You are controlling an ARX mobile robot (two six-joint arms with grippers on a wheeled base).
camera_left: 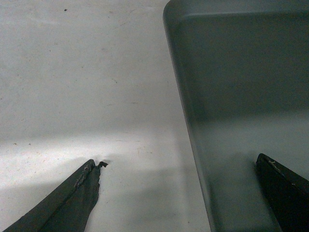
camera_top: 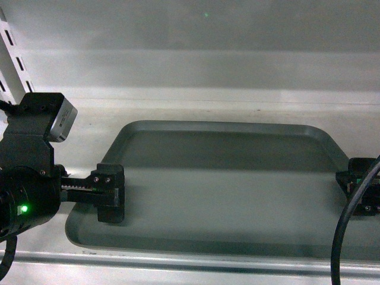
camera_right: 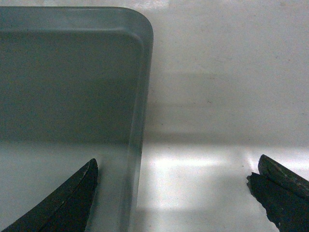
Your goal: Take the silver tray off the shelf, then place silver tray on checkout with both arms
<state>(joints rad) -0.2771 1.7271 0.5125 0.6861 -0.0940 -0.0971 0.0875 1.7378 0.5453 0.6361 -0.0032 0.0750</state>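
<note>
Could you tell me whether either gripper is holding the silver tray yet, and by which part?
Nothing is held yet. Each gripper is open, straddling a short-side rim of the silver tray: left gripper, right gripper.

The tray (camera_top: 237, 190) is dull grey with a greenish tint, plain and unpatterned. The shelf (camera_top: 237, 101) is pale white-grey, lightly speckled; its upright strip (camera_top: 12, 53) is white with dark slots. Both hands, left (camera_top: 110, 193) and right (camera_top: 359, 190), are black. A green light (camera_top: 24, 209) glows on the black left arm (camera_top: 27, 184).
</note>
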